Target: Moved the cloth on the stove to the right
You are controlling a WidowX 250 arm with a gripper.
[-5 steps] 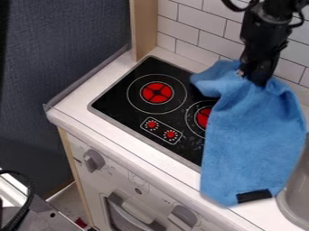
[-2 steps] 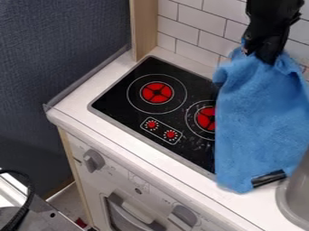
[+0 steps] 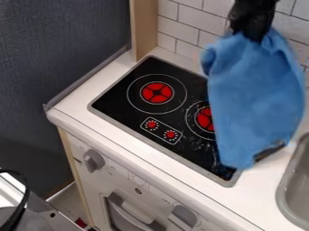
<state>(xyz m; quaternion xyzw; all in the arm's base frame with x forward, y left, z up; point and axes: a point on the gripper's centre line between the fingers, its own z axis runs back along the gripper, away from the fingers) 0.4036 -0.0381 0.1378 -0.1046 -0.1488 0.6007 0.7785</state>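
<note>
At the top right of the camera view, the black gripper [image 3: 252,34] is shut on the upper edge of the blue cloth [image 3: 256,94]. The cloth hangs down from it in front of the stove's right side, with a black patch near its lower right corner. The black stove [image 3: 145,97] has two red burners; the cloth covers part of the area beside the right burner [image 3: 205,118]. Whether the cloth's lower end touches the stove or counter, I cannot tell.
A grey sink [image 3: 289,189] is set in the counter at the right edge. White tiled wall [image 3: 187,27] rises behind the stove, and a wooden post [image 3: 143,29] stands at its back left. The white counter [image 3: 154,158] runs along the front.
The gripper has risen with the cloth. The cloth's lower end is higher, uncovering the stove's front right corner and more of the sink. Since the middle frame, the gripper has shifted slightly left.
</note>
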